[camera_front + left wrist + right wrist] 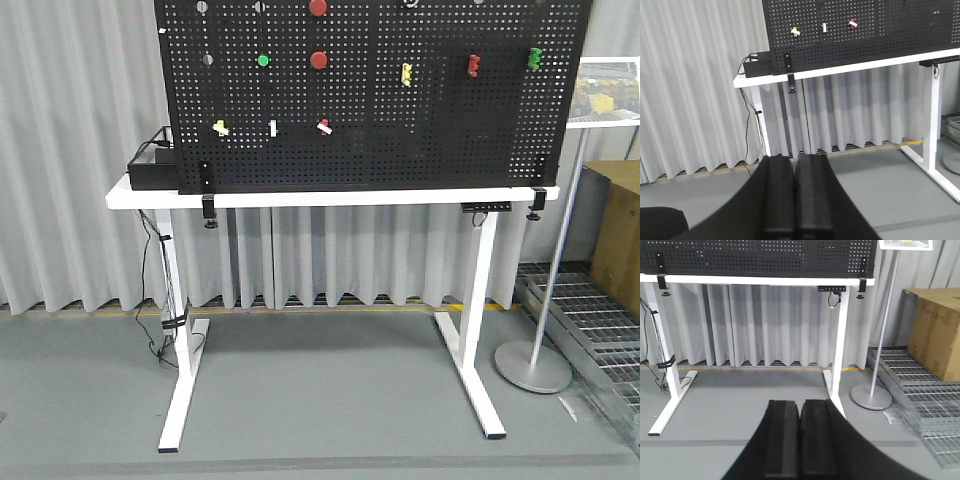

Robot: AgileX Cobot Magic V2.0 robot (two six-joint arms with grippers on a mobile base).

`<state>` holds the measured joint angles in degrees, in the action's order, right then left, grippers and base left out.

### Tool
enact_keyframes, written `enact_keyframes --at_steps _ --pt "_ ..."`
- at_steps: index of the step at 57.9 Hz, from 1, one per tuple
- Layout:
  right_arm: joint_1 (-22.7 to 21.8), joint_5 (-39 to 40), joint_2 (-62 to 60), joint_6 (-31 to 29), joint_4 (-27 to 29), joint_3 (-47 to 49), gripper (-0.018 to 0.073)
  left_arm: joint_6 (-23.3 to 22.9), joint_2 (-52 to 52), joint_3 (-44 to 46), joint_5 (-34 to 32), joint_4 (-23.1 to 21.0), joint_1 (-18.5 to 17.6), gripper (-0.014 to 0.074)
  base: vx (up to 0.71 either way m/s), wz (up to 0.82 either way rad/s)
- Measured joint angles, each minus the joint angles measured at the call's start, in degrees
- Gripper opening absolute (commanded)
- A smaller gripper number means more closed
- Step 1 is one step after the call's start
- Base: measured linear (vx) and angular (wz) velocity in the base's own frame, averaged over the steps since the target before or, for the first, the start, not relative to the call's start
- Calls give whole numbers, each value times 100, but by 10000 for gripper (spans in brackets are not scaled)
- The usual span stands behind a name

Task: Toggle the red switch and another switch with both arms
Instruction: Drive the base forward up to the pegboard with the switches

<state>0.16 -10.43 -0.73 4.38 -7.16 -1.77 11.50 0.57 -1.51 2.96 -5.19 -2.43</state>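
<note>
Two toggles to flip, neither reached yet.
Lift and advance toward the bottom row of the pegboard (400, 100): left arm to another switch (220, 127) at the row's left end, right arm to the red switch (323, 125), just right of the green-based toggle (272, 128); nudge only the white levers. Pressed together and empty: left gripper (794, 165), right gripper (799, 410), both low, well apart from the table (330, 197).

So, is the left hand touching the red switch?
Apart. The left wrist view shows the left hand low in front, with floor and curtain between it and the red switch on the pegboard.
</note>
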Motion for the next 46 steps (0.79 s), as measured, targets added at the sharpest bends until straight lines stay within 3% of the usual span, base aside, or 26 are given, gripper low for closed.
enact_keyframes --at_steps 46 --pt "0 -9 0 0 0 0 -6 0 0 0 0 0 0 3 24 5"
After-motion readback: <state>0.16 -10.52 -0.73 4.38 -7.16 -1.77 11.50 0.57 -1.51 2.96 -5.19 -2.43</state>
